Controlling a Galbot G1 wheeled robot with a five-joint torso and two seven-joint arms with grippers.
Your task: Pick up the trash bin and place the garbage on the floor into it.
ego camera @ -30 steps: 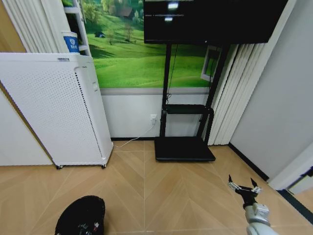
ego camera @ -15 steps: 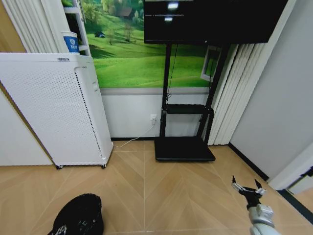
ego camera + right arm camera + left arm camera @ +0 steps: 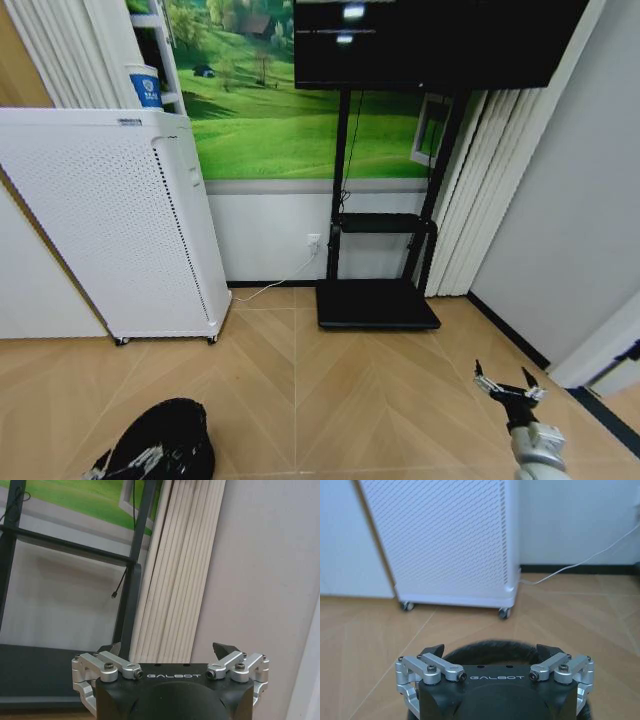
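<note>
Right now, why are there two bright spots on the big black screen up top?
In the head view, those spots on the big black screen look like ceiling lights reflected as glare; in the left wrist view, the white perforated appliance is brightly washed out.

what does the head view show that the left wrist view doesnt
Head view alone: the right gripper, open and empty over the floor at lower right, the black TV stand and the green landscape wall picture.

Left wrist view alone: the left gripper up close, open, right at the trash bin rim.

Both: the bin, the white perforated appliance, the herringbone floor and the white cable along the wall.
</note>
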